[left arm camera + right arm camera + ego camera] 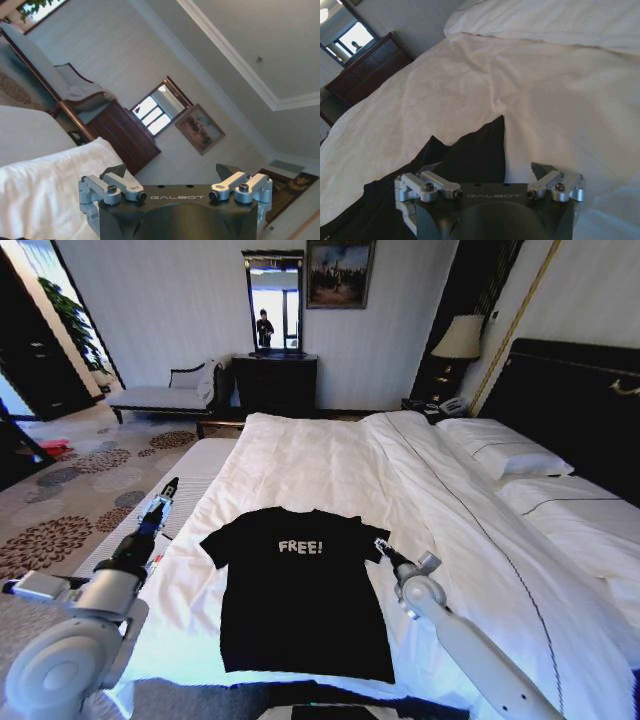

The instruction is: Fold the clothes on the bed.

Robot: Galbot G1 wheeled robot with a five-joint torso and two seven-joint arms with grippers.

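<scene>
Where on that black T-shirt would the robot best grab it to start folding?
Probably at the sleeves. The T-shirt lies flat, face up, sleeves spread. The right hand, open, is at one sleeve edge; the left hand, open, would come in from the other side.

I count one black T-shirt (300, 590) lying on one bed (330, 455). Two white pillows (505, 448) sit toward two o'clock. I have two grippers out: my left gripper (170, 484) at nine o'clock of the shirt, my right gripper (381, 545) at three o'clock.
</scene>
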